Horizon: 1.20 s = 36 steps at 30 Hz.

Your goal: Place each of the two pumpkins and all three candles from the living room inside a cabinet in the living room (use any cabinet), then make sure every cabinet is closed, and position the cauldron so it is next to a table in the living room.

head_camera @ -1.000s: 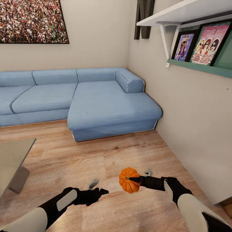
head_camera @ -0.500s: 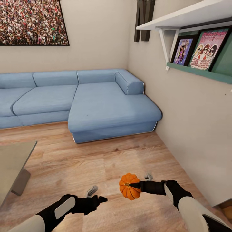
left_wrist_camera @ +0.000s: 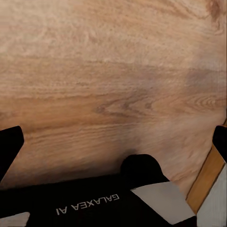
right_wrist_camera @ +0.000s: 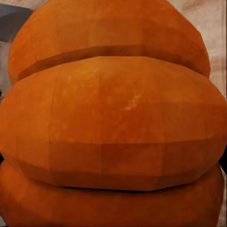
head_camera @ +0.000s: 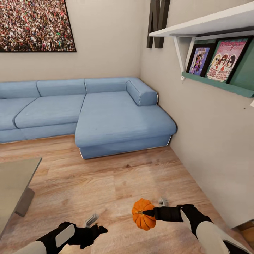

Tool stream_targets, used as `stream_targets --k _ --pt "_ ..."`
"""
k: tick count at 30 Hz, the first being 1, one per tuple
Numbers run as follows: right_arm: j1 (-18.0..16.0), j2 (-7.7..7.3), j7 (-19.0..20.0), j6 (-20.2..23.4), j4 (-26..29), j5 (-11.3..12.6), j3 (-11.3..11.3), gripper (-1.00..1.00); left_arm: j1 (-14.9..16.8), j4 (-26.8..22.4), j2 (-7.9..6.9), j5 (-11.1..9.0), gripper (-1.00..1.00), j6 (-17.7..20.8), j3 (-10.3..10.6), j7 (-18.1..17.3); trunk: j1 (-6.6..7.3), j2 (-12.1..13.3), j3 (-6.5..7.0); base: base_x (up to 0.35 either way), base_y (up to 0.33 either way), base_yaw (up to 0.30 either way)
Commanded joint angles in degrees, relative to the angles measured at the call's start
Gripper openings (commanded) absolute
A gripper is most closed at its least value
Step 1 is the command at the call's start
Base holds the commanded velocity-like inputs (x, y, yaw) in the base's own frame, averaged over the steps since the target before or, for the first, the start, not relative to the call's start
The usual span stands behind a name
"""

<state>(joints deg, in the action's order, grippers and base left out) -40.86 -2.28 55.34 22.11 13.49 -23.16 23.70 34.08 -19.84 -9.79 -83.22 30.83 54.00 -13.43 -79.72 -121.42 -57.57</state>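
Right gripper [head_camera: 148,213] clamped, left gripper [head_camera: 100,228] empty

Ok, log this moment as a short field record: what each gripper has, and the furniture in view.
right gripper: shut on the ribbed bright-orange pumpkin, held above the wooden floor
left gripper: open, nothing between its fingers
seating: light blue corner sofa against the walls
table: grey glass-topped table at the robot's left
wall: white shelf over framed posters
cabinet: not identifiable
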Motion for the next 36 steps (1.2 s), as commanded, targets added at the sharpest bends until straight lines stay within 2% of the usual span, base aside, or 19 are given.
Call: stream_targets --k 1,5,8,12,16,21,28,36 --pt "0.1 0.00 -2.0 -1.0 -0.8 0.1 0.0 -1.00 -0.2 1.8 0.04 0.0 1.00 -0.1 1.7 -0.1 0.23 0.4 0.19 0.000 0.000 0.000" --pt "0.8 -0.15 -4.0 -5.7 -4.2 0.0 0.0 -1.00 -0.7 5.3 0.88 0.0 1.00 -0.2 4.6 -0.3 1.11 2.0 0.91 0.000 0.000 0.000" --pt "1.0 -0.55 -5.1 -6.7 -4.7 0.0 0.1 -1.00 -1.1 6.0 1.28 0.0 1.00 -0.2 4.9 -0.3 1.76 3.2 1.44 0.000 0.000 0.000" --pt "1.1 -1.27 -9.4 -7.4 -5.0 0.1 0.1 -1.00 -1.5 6.2 1.42 0.0 1.00 -0.2 5.0 -0.2 2.64 4.8 2.16 0.000 0.000 0.000" --pt "1.9 -1.48 -10.9 -7.9 -5.0 0.1 0.1 -1.00 -1.8 6.3 1.44 0.1 1.00 -0.2 5.2 -0.2 3.52 6.4 2.88 0.000 0.000 0.000" --pt "2.2 -2.27 -14.0 -8.0 -5.0 0.0 0.1 -1.00 -2.3 9.4 1.90 0.1 1.00 -0.3 5.5 -0.1 4.62 8.4 3.78 0.000 0.000 0.000" --pt "2.2 -2.71 -14.4 -8.1 -5.0 0.0 0.1 -1.00 -3.3 9.9 2.56 0.1 1.00 -0.4 5.5 0.0 6.16 11.2 5.03 0.000 0.000 0.000" --pt "2.3 -3.77 -14.4 -8.1 -5.0 0.1 0.1 -1.00 -6.5 10.1 2.64 0.1 1.00 -3.9 5.5 0.2 7.91 14.5 6.47 0.000 0.000 0.000"
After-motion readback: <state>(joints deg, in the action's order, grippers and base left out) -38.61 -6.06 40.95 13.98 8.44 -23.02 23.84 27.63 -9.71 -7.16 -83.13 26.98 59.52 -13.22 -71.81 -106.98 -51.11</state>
